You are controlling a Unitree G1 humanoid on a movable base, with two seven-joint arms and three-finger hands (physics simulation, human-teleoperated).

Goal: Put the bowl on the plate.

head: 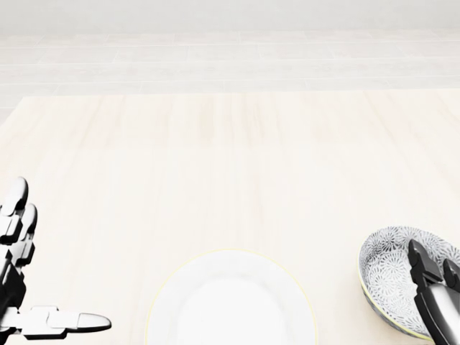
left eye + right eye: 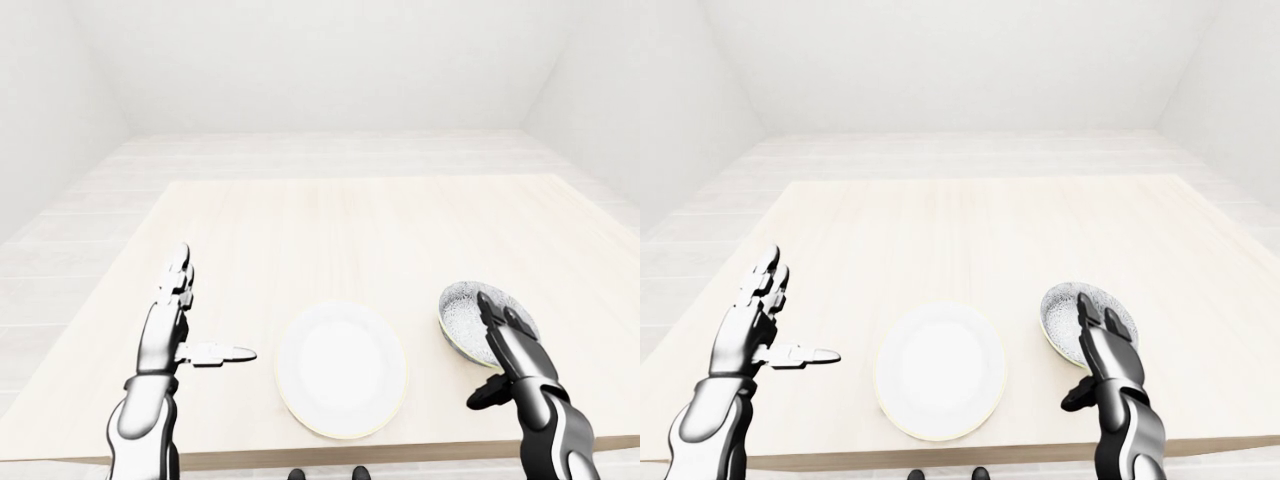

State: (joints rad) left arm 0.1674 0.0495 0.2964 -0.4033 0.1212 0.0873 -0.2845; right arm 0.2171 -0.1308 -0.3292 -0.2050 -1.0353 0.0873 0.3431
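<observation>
A white plate [image 2: 341, 368] lies flat near the bottom edge of the light wooden table [image 2: 330, 230]. To its right sits a patterned grey bowl [image 2: 462, 318] with a pale rim. My right hand [image 2: 497, 352] reaches over the bowl's near side, its dark fingers [image 1: 425, 287] lying inside the bowl and the thumb spread below the rim, not closed on it. My left hand [image 2: 196, 312] hovers over the table left of the plate, fingers pointing up and thumb stretched toward the plate, holding nothing.
The table's near edge [image 2: 330, 455] runs just below the plate. Beyond the table lie a pale plank floor [image 2: 330, 150] and white walls.
</observation>
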